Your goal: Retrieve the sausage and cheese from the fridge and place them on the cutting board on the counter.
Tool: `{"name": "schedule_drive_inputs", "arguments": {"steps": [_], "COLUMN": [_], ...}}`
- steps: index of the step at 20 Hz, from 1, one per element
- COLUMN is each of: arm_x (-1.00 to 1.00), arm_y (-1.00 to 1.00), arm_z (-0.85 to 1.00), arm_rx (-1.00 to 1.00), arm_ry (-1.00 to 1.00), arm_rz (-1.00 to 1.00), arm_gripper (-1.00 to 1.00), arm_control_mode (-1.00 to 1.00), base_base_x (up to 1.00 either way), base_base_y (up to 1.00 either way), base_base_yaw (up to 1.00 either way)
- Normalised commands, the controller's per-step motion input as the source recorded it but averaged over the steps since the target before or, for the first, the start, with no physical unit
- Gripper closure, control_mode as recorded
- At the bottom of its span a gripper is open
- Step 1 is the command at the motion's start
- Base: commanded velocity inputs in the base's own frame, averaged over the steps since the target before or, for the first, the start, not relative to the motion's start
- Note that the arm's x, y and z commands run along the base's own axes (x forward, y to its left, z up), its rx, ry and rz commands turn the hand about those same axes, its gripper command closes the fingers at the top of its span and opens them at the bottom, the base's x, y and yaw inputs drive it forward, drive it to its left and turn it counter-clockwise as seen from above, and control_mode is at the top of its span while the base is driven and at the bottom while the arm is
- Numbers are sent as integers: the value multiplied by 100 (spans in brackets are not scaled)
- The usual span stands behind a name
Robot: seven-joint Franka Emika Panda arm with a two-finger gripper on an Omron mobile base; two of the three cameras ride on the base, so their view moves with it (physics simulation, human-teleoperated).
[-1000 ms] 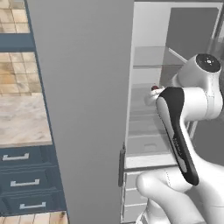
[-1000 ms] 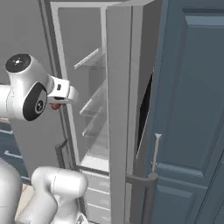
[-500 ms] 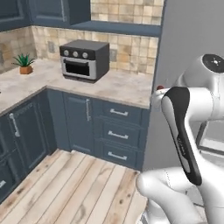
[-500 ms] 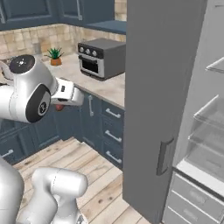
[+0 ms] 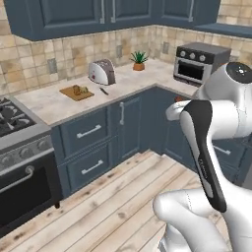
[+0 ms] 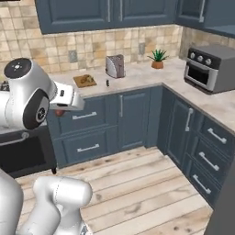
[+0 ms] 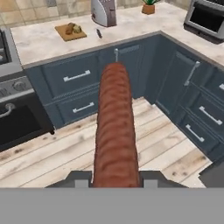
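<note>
Now your base has swung from the fridge toward the surface (image 5: 59,106); the hand (image 7: 115,177) pinches the sausage (image 7: 114,131), well short of the cutting board (image 7: 70,33), which already carries something.

Beige stone surface (image 5: 59,106) along the tiled wall

Far beyond the fingers (image 7: 148,178), it carries a cutting board (image 7: 70,31) bearing two small items, a toaster (image 7: 104,12), potted plant (image 6: 157,58) and toaster oven (image 6: 210,68).

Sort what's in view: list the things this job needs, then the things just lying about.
Job:
sausage, held in the jaws
cutting board, with small food pieces on it
counter

Lying about:
toaster
potted plant
toaster oven
stove
knife
</note>
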Motion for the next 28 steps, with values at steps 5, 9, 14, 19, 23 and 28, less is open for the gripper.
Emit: {"name": "schedule_drive_inputs", "arguments": {"steps": [5,9,14,19,23,28], "arm_x": [0,0,0,0,0,0], "arm_y": [0,0,0,0,0,0], "arm_z": [0,0,0,0,0,0], "arm_rx": [0,0,0,0,0,0], "arm_ry": [0,0,0,0,0,0], "arm_rz": [0,0,0,0,0,0], "arm_gripper": [100,100,100,100,100,100], "arm_control_mode": [100,100,100,100,100,100], "base_base_x": [100,100,100,100,100,92], "base_base_y": [35,1,-2,-15,-17,-16], "base_base_yaw": [24,27,48,23,13,13]}}
